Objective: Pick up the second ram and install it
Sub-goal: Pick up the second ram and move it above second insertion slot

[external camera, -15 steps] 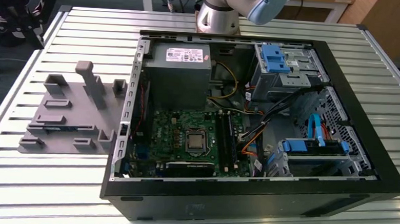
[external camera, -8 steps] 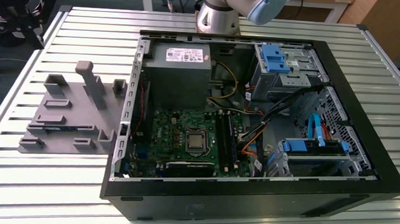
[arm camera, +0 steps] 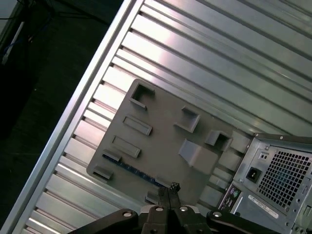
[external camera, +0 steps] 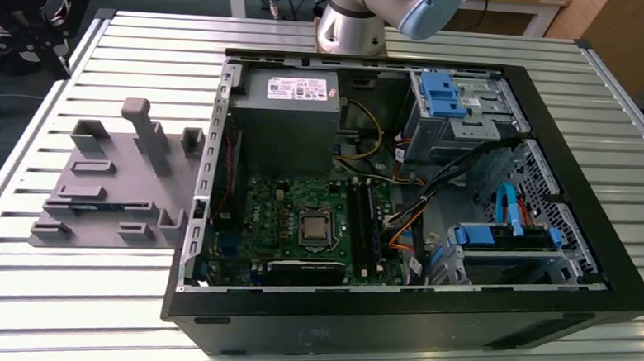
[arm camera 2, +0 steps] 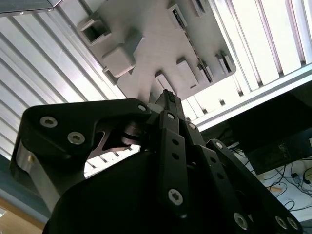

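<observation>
The second ram (arm camera: 132, 168) is a thin blue strip lying in a slot along one edge of the grey holder block (arm camera: 161, 141). In the exterior view the ram (external camera: 98, 206) shows as a bluish line low on the holder (external camera: 113, 178), at the exterior view's left of the open computer case. My gripper (arm camera: 171, 188) hangs well above the holder, its black fingertips pressed together with nothing between them. In the first wrist view its tips line up close to one end of the blue strip. The gripper (arm camera 2: 167, 97) also shows shut above the holder (arm camera 2: 156, 44) in the second wrist view.
The open black computer case (external camera: 582, 269) lies on the slatted metal table (external camera: 95, 301). Inside are the green motherboard (external camera: 288, 203) with long black slots (external camera: 362, 224), a grey power supply (external camera: 287, 112), cables and blue drive brackets (external camera: 448, 92). The arm's base (external camera: 350, 29) stands behind the case.
</observation>
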